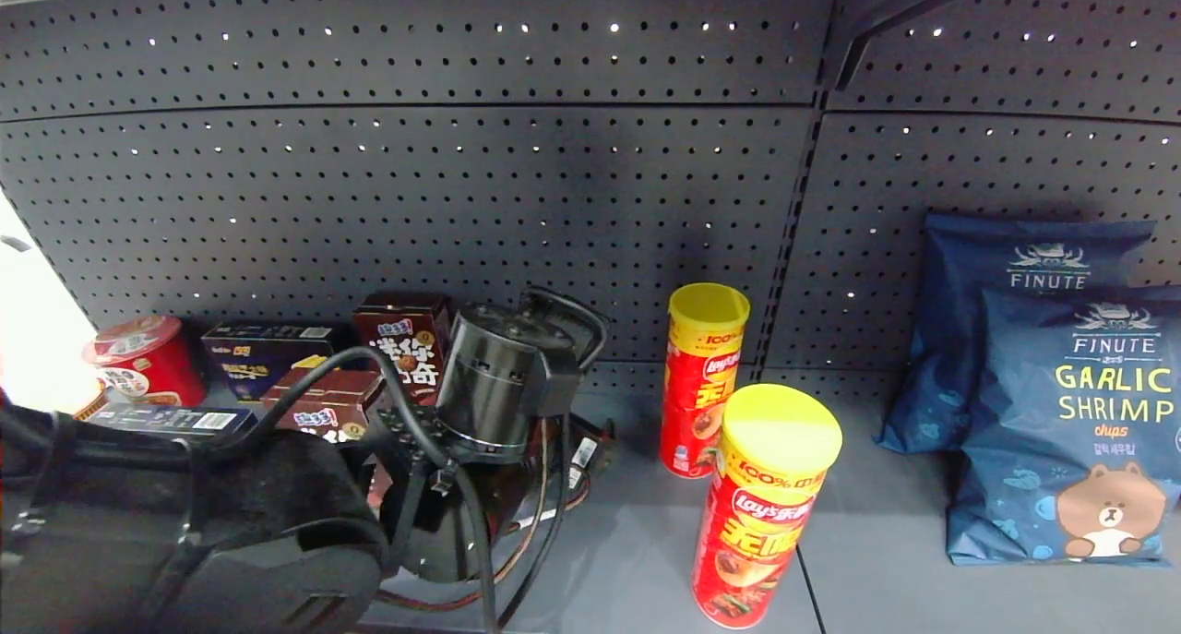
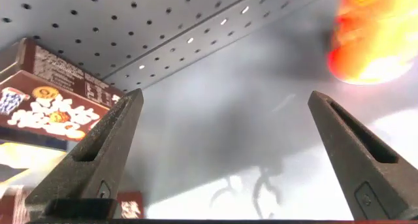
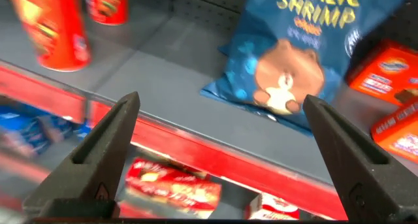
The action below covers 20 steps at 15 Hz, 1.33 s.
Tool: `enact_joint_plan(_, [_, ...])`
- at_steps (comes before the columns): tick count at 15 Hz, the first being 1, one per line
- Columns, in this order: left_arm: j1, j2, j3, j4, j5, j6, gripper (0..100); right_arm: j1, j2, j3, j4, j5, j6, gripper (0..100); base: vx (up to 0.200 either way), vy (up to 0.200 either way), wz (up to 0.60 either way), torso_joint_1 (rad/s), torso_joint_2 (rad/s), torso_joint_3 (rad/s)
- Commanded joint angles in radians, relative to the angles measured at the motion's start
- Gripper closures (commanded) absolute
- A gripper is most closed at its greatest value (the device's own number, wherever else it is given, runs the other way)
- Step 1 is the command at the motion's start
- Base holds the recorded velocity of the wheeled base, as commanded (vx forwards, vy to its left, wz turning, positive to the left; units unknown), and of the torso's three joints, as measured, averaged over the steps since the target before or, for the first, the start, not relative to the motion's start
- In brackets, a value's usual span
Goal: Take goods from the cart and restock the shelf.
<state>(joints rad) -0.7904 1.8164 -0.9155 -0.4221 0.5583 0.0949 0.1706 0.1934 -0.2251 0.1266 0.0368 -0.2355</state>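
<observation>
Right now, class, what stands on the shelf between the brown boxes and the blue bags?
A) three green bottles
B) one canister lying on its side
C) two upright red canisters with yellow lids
C: the front canister and the rear canister both stand upright, yellow lids up, between the brown boxes and the blue bags.
</observation>
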Motion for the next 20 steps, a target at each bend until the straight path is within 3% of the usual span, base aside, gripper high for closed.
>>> enact_joint_plan(1, [-0.013, -0.057, 0.021, 0.0, 0.002, -0.007, 0, 0.003, 0.322, -0.22, 0.096, 0.063, 0.019, 0, 0.0, 0.0, 0.0, 0.0, 0.0, 0.0])
enact_joint_plan(5, [0.022, -0.104, 0.099, -0.027, -0.005, -0.021, 0, 0.061, 0.615, -0.278, 0.088, 0.054, 0.059, 0, 0.0, 0.0, 0.0, 0.0, 0.0, 0.0])
enact_joint_plan(7, [0.05, -0.135, 0.207, -0.101, -0.02, 0.009, 0, 0.181, 0.722, -0.278, 0.08, -0.002, 0.193, 0, 0.0, 0.0, 0.0, 0.0, 0.0, 0.0])
enact_joint_plan(9, [0.079, -0.16, 0.253, -0.107, -0.04, 0.028, 0, 0.323, 0.801, -0.272, 0.018, -0.084, 0.337, 0, 0.0, 0.0, 0.0, 0.0, 0.0, 0.0])
enact_joint_plan(12, [0.109, -0.155, 0.247, -0.116, -0.055, 0.032, 0, 0.331, 0.885, -0.269, -0.007, -0.101, 0.34, 0, 0.0, 0.0, 0.0, 0.0, 0.0, 0.0])
enact_joint_plan(15, [0.12, -0.131, 0.256, -0.165, -0.074, 0.075, 0, 0.349, 0.925, -0.283, -0.008, -0.133, 0.34, 0, 0.0, 0.0, 0.0, 0.0, 0.0, 0.0])
enact_joint_plan(20, [0.146, -0.118, 0.247, -0.167, -0.086, 0.075, 0, 0.412, 1.057, -0.3, -0.166, -0.21, 0.351, 0, 0.0, 0.0, 0.0, 0.0, 0.0, 0.0])
